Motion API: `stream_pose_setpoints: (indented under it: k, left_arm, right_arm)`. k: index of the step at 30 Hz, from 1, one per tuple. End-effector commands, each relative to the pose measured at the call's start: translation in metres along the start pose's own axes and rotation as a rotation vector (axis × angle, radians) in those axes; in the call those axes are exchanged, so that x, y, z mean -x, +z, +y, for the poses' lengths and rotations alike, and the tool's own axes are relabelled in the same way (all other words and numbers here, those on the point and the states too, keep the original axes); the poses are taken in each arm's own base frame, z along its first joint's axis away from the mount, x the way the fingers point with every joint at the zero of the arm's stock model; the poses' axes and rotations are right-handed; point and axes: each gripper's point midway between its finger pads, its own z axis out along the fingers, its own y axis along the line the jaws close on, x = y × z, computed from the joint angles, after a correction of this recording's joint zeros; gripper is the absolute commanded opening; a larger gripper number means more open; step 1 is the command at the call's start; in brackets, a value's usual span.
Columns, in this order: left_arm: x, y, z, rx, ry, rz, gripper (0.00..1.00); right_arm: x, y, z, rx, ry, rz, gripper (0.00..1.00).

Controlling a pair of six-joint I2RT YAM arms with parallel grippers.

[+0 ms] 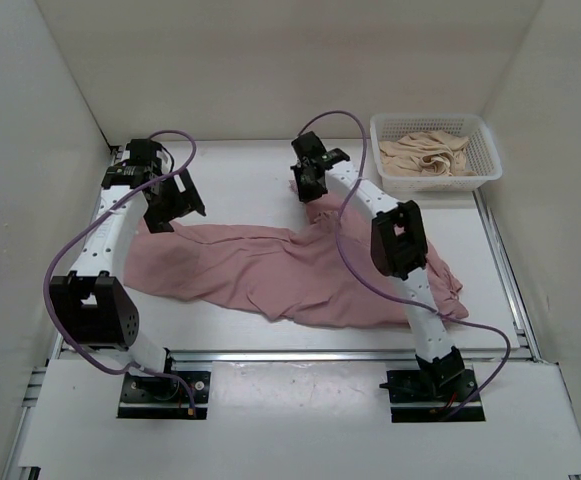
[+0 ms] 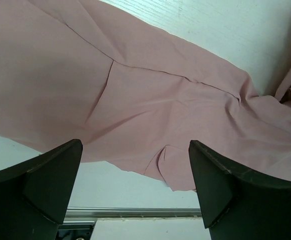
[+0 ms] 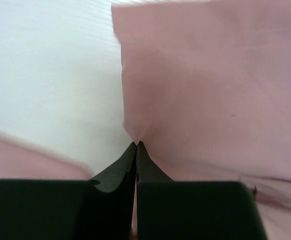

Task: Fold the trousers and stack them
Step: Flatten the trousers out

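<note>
Beyond the trousers (image 1: 270, 270), a white basket (image 1: 440, 185) holds beige cloth (image 1: 425, 153).

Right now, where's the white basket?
Top view: the white basket sits at the far right corner of the table, just right of the right tool, beyond the trousers, with beige cloth inside.

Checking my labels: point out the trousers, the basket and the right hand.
trousers (image 1: 260, 272), top external view, middle of spread fabric.
basket (image 1: 440, 184), top external view, front wall.
right hand (image 3: 136, 145), right wrist view, between closed fingertips.
</note>
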Motion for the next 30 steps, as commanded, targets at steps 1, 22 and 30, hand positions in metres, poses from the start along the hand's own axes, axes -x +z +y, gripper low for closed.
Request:
stream_pose_setpoints:
  k: [1,22,30]
  left_arm:
    - [0.003,0.006,0.007,0.005,0.0,0.002,1.0]
    - [0.014,-0.029,0.031,-0.051,-0.167,-0.084,1.0]
    - [0.004,-0.023,0.025,-0.041,-0.172,-0.061,0.96]
  right_arm:
    - [0.093,-0.146,0.089,0.333,-0.136,-0.376,0.0]
    - [0.024,-0.171,0.159,0.532,-0.163,-0.243,0.79]
    - [-0.009,-0.23,0.063,0.405,0.045,-0.321,0.64]
